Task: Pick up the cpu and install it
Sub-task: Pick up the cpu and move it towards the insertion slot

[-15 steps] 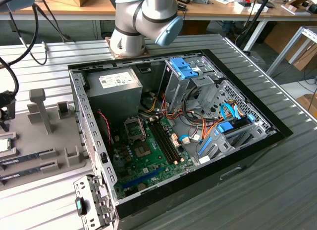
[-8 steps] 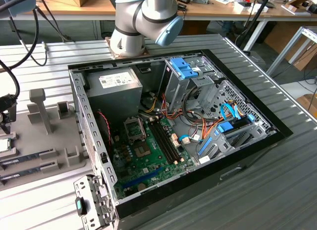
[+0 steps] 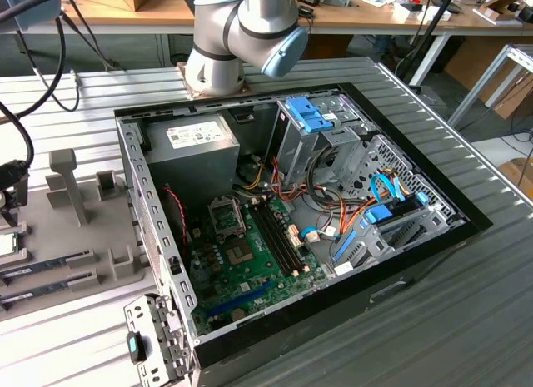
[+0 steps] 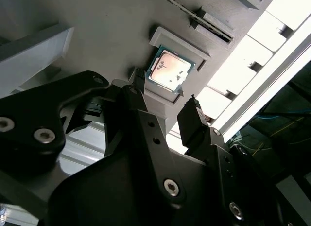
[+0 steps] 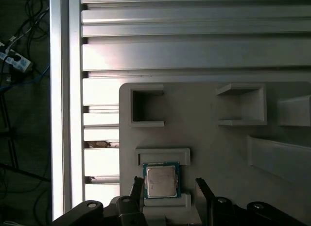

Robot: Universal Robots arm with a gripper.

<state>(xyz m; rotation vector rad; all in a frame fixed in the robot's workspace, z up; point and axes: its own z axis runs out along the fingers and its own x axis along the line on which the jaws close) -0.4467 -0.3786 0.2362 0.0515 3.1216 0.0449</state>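
We see the gripper [image 5: 168,187] hanging over the grey holder tray [image 5: 218,153] with its jaws open a little wider than the cpu [image 5: 161,181]. One black finger [image 4: 141,119] stands on either side of the chip, and nothing is held. In both wrist views the cpu lies flat in its own shallow square recess in the tray, silvery top up, between the two fingertips. We cannot tell whether either tip touches its edge. The tray rests on the ribbed metal tabletop [image 5: 194,51]. In the exterior view it lies at that view's left, just beside the open computer case [image 3: 408,262], where the green board [image 3: 250,266] lies on the case floor. As for writing, the chip's metal top [image 4: 169,69] bears faint marks that we cannot make out. The grey power-supply box [image 3: 187,158] in the case carries a white label [image 3: 196,135], its print too small for us to tell.
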